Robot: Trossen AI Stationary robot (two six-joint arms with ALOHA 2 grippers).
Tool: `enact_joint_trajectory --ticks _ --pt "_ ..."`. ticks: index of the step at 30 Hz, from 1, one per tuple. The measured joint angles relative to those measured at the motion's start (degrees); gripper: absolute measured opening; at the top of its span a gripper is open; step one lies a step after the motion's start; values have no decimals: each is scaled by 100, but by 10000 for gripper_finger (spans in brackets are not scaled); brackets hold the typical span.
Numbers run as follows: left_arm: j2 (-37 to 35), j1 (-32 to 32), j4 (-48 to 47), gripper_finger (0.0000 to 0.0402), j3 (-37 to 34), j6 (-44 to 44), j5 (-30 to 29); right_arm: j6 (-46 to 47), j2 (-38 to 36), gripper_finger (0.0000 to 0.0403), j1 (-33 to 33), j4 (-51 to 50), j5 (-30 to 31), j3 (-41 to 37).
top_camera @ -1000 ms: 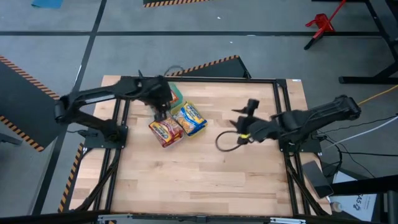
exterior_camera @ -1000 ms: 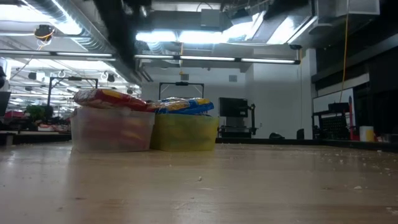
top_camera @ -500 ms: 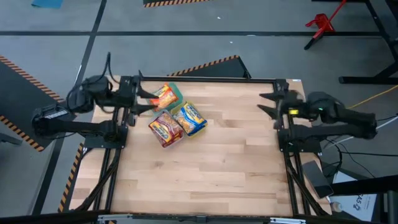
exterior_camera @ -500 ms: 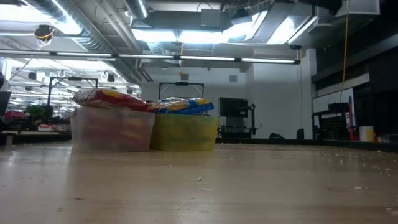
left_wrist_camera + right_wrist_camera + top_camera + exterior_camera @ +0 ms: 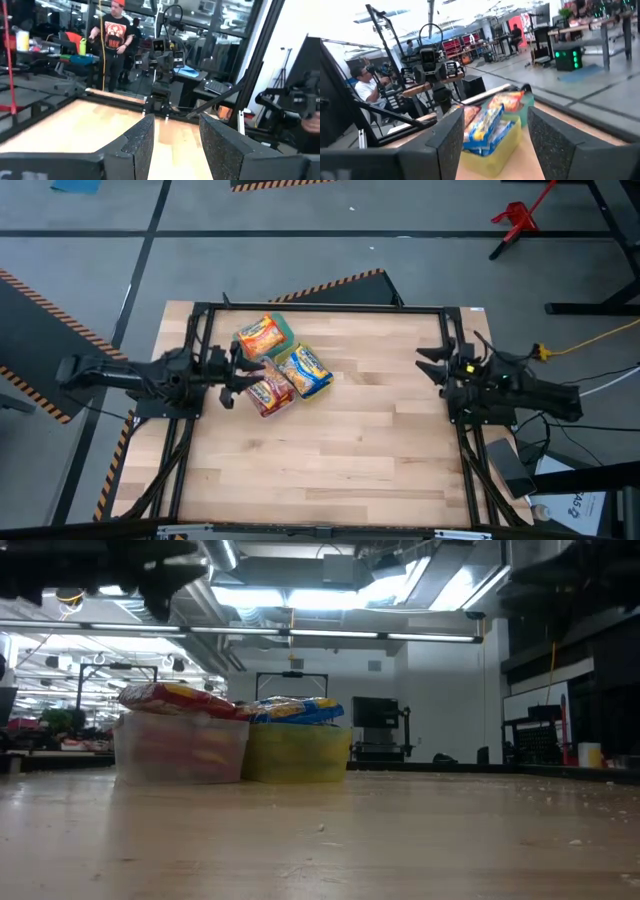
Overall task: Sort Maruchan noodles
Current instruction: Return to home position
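The left gripper (image 5: 240, 370) hangs with its fingers apart, higher than the red-brown crinkly plastic noodle packets (image 5: 268, 390) heaped in the clear plastic bin (image 5: 180, 752) and just to their left. Beside that bin, blue-and-yellow packets (image 5: 305, 370) fill the yellow plastic bin (image 5: 297, 755). Orange packets (image 5: 260, 337) lie in the green plastic bin (image 5: 286, 327) behind. The right gripper (image 5: 432, 366), fingers also apart, waits at the right edge of the wooden table (image 5: 340, 450), well apart from all three bins. Half a second ago the left gripper sat beside the orange packets; now it is beside the red-brown ones. The packets themselves have not shifted.
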Motion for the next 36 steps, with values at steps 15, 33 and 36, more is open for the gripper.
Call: enact_joint_trajectory --ticks 15,33,36 --pt "-2947 -254 -1182 151 -555 -584 -571 76 -133 207 -2 -969 410 724" --pt "-2908 -397 -1568 151 -1292 -815 -644 640 -115 207 9 370 -38 -1146" --pt "-2911 -397 -1499 151 -1290 -802 -636 339 -31 207 9 509 -19 -1193"
